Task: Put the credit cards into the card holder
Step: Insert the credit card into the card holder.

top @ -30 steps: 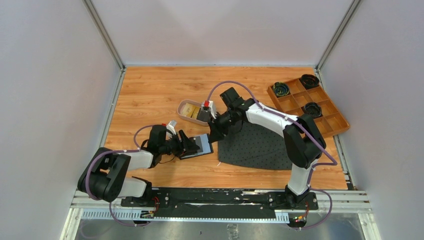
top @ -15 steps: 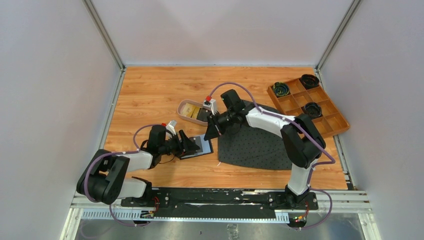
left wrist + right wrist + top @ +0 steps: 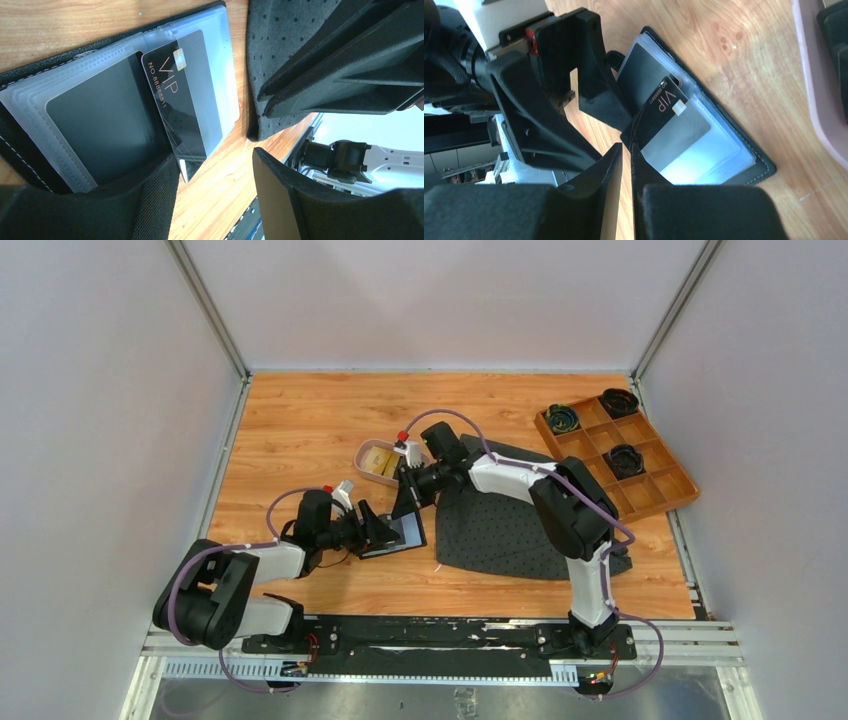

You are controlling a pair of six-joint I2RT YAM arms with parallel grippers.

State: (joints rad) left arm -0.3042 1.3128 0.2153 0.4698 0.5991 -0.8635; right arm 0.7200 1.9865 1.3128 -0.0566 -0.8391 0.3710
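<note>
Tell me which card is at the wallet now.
The black card marked VIP, lying askew on the open wallet. The gold cards sit in the pink tray.

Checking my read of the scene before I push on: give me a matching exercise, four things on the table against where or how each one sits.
Things:
1. black card
2. card holder
3. pinkish tray
4. compartment box

States:
A. far right, dark round items in some cells
B. lying open on the wood
C. tilted on the clear sleeves, one corner sticking out
D. holds a gold-yellow card

Pairs: 1-C; 2-B; 3-D; 4-A
</note>
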